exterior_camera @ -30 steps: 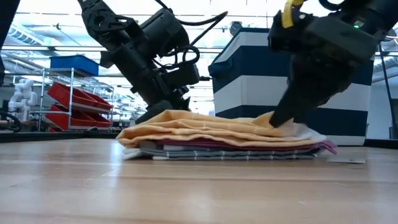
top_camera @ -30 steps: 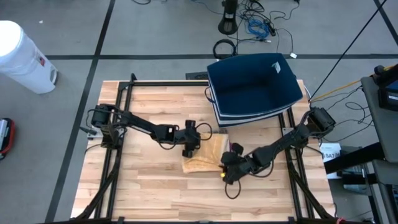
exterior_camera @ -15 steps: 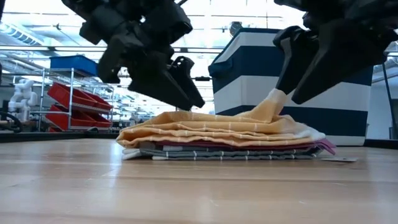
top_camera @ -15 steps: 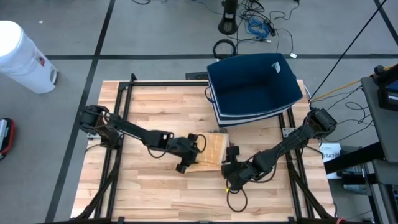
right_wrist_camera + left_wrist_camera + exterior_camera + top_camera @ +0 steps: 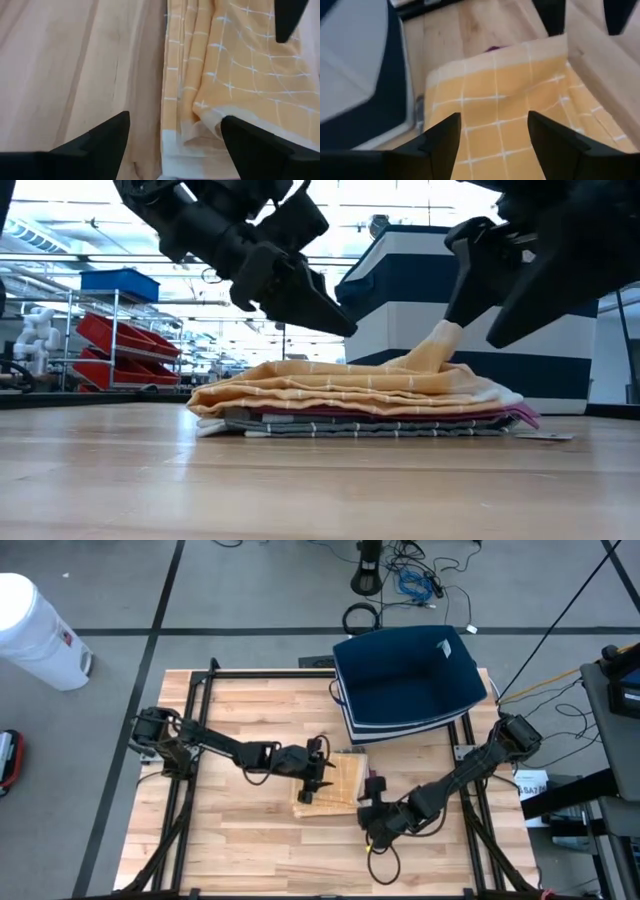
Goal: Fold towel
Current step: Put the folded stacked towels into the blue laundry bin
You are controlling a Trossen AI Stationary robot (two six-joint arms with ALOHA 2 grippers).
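Note:
An orange towel with a white grid lies folded on top of a low stack of folded cloths at the table's middle. Near its right end a pinched-up peak stands above the flat layers. My right gripper hangs open over that peak, its fingers apart on either side of the towel's corner. My left gripper is open too, raised above the towel's left half and slanting down toward it.
A dark blue bin stands at the table's far right, just behind the stack. Black frame rails run along the table's sides. A white drum stands on the floor at the left. Bare wood lies toward the near edge.
My right gripper has gone up off the towel's right end, rolled, opened and let go; the bit it held stays standing as a peak. My left gripper has risen clear of the towel's left half and tipped closer to level, still open. The rest of the towel lies unmoved.

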